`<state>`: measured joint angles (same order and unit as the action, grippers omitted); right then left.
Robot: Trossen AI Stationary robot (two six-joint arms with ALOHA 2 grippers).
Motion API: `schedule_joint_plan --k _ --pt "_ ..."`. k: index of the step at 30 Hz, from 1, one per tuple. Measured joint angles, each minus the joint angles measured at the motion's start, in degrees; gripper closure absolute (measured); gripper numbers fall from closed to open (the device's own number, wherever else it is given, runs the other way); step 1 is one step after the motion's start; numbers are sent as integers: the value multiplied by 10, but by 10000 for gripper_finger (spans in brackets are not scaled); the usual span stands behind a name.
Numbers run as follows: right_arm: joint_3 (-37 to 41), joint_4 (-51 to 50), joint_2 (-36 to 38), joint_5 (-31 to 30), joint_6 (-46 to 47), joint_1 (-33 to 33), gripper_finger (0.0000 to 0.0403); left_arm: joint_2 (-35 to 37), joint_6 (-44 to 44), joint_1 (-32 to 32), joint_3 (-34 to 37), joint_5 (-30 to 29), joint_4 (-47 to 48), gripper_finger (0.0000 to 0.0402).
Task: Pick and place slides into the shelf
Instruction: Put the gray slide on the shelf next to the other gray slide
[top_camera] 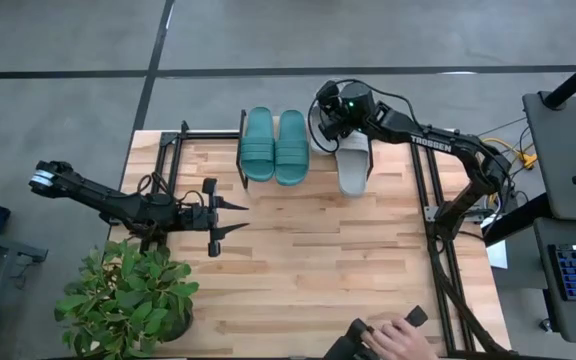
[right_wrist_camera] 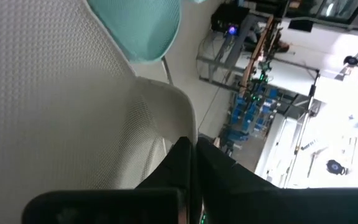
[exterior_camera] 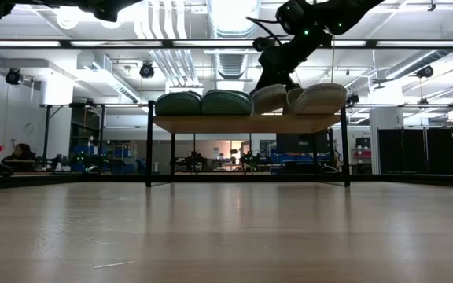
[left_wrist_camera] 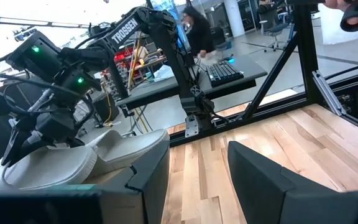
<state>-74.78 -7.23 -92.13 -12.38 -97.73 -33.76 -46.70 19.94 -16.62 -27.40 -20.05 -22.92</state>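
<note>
The shelf (exterior_camera: 246, 123) stands at the table's far edge. On its plank lie two teal slides (top_camera: 258, 146) (top_camera: 292, 147) and, to their right, two grey slides (exterior_camera: 270, 98) (exterior_camera: 318, 97). My right gripper (right_wrist_camera: 190, 149) is shut and hovers over the grey slide next to the teal pair (left_wrist_camera: 36, 168), its fingertips at that slide. The gripper hides most of that slide in the high view; the other grey slide (top_camera: 355, 165) shows in part. My left gripper (top_camera: 234, 217) stands open above the table's left part, pointing level toward the right, with nothing between its fingers. My right gripper has its shut fingers (right_wrist_camera: 182, 162) at the raised rim of the grey slide (right_wrist_camera: 166, 118), beside the teal slide (right_wrist_camera: 143, 28). It comes slanting down from the table's right. The slide lies flat on the shelf plank. Whether the tips press on it, I cannot tell.
A potted plant (top_camera: 128, 300) stands at the table's near left corner, close under my left arm. A person's hand (top_camera: 400, 340) with a dark object shows at the near edge. Black frame rails (top_camera: 438, 260) run along the table's right side. Bare wood (top_camera: 318, 250) lies between.
</note>
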Motion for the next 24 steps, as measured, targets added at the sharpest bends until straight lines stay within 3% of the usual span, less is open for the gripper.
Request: schedule_joint_plan --k 15,24 --pt "-5 23 -1 60 3 -1 394 0 0 0 0 0 0 253" --pt "-5 17 -17 67 16 -14 394 0 0 0 0 0 0 253"
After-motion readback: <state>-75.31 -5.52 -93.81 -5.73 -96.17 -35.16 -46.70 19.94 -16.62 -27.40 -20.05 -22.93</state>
